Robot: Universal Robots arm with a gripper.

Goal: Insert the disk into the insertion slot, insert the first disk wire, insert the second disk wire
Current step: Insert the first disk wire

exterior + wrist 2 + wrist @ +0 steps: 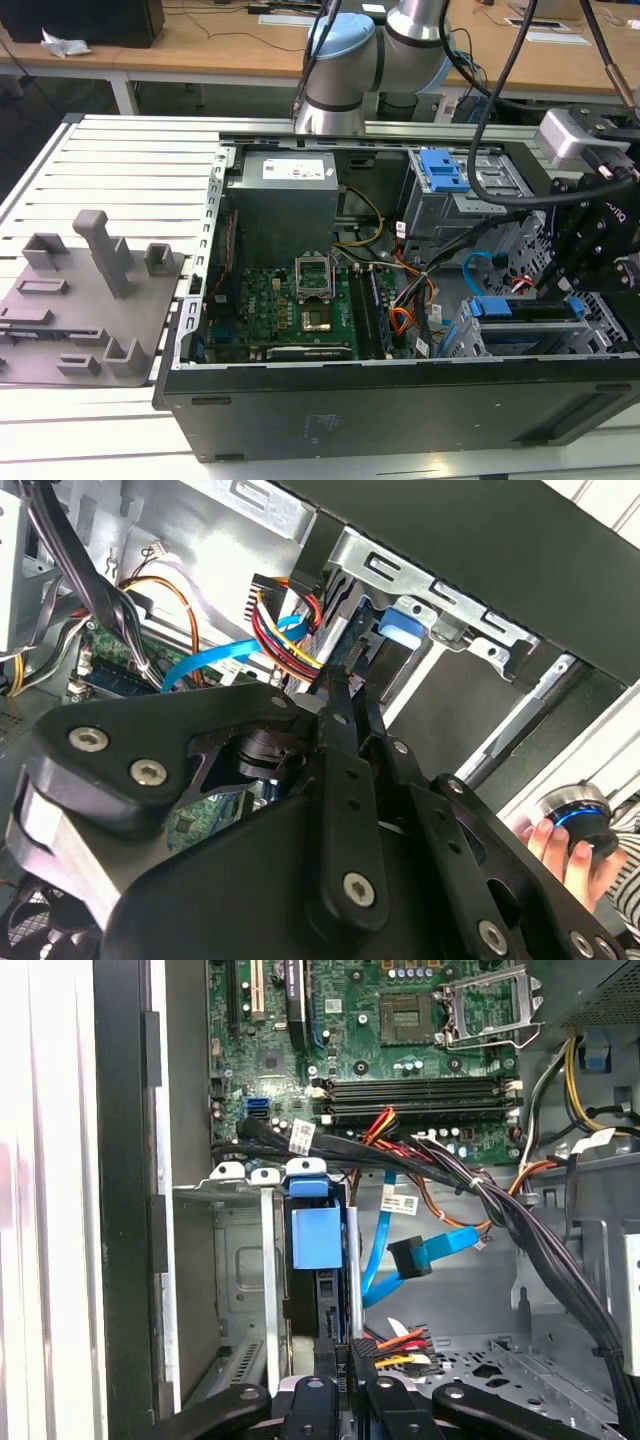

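Observation:
The disk [315,1238], with its blue carrier, stands on edge inside the insertion slot [240,1260], a silver cage at the exterior view's right [612,335]. My gripper [347,1355] is at the disk's rear edge, shut on the flat black plug of the first disk wire [402,1338], the orange, red and black bundle. In the second wrist view the gripper [350,668] reaches toward the blue carrier [405,620], with the first disk wire [285,630] beside it. The second disk wire [425,1255], light blue with a dark plug, hangs loose next to the disk. The exterior view has the gripper [548,292] just over the disk [492,308].
A thick black cable bundle [520,1220] crosses above the cage. The motherboard [290,300] and power supply [285,195] fill the case's left part. A taller grey cage with a blue latch [443,175] stands behind. A grey fixture [90,300] lies outside the case. A hand [560,845] holds a knob.

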